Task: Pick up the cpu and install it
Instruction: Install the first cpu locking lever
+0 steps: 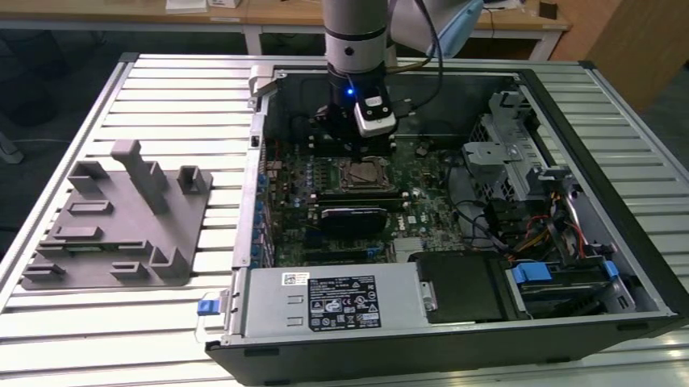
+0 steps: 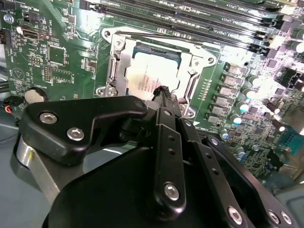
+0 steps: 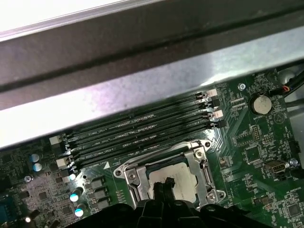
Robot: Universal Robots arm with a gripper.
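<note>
I saw cpu (image 2: 149, 78) seated in socket frame (image 2: 114, 71), upper centre of second wrist view; gripper (image 2: 164, 92) narrow, tips over it, holding nothing.

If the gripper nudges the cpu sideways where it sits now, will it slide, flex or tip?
The cpu lies flat inside the metal socket frame, so it probably won't slide far or tip. It looks like a thin rigid plate, unlikely to flex. Its smooth top may be slippery under the gripper.
</note>
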